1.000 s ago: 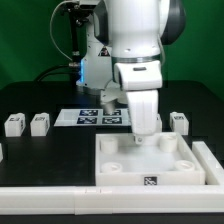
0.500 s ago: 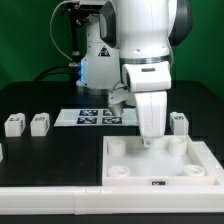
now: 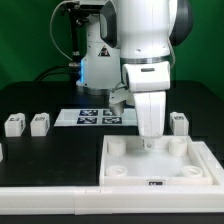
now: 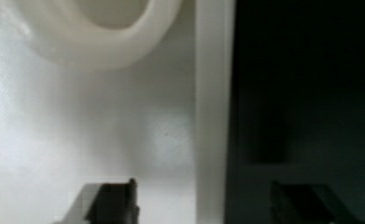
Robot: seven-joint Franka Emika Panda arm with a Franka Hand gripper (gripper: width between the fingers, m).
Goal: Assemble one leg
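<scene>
**Open gripper over the tray's far rim, legs waiting on the table**

Exterior view: the arm reaches down so that the gripper (image 3: 150, 140) stands at the far rim of the big white tray (image 3: 155, 166), between its two far corner sockets. Nothing shows between the fingers from here. Four small white legs stand on the black table (image 3: 40, 98), none of them touched. The first leg (image 3: 13, 124) and the second leg (image 3: 39, 123) sit side by side on the exterior view's left, well apart from the tray. The third leg (image 3: 178, 122) stands just behind the tray's far rim on the exterior view's right. The marker board (image 3: 98, 117) lies flat behind the gripper.

Wrist view: the gripper (image 4: 205, 188) has its two dark fingers (image 4: 110, 202) partly open, holding nothing. Between them runs the tray's (image 4: 90, 130) white edge, with dark table beside it. A round socket (image 4: 108, 25) lies further along the tray. No leg appears here.
</scene>
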